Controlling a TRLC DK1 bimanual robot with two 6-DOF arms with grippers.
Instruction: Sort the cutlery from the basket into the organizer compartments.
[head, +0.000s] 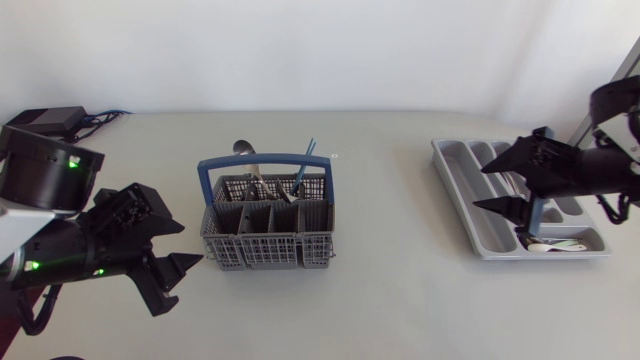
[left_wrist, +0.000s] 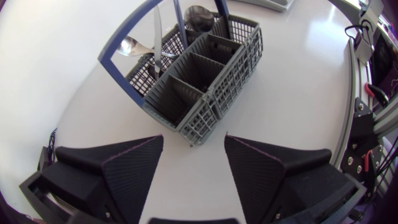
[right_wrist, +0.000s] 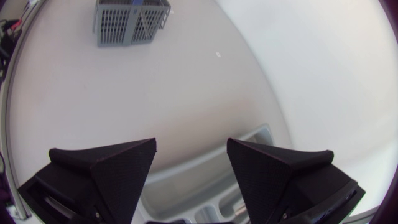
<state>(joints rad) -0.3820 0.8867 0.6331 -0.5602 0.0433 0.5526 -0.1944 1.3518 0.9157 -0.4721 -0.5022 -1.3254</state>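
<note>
Nearest to view, the left claw (head: 192, 245) hangs low at the near left of the counter (head: 400, 300), its fingers spread wide with nothing between them, aimed at the basket (head: 267, 228) just to its right. The right claw (head: 480, 188) is likewise open and empty, poised over the left edge of the organizer (head: 468, 215) at the far right, where a few white pieces (head: 556, 245) lie in the near compartment.

What remains of the cutlery stands in the far cells of the basket — a spoon (left_wrist: 127, 45), a knife (left_wrist: 157, 31) and a blue stem (left_wrist: 179, 18) rise above the rim under the blue handle (head: 262, 160). These look stiff, light and slick. I would pinch each across its narrow shank just above the rim and lift straight up. The mesh basket is probably light and may drag or tip if a piece snags.

Underneath, the counter is pale, smooth and matte, with open room between basket and organizer.
</note>
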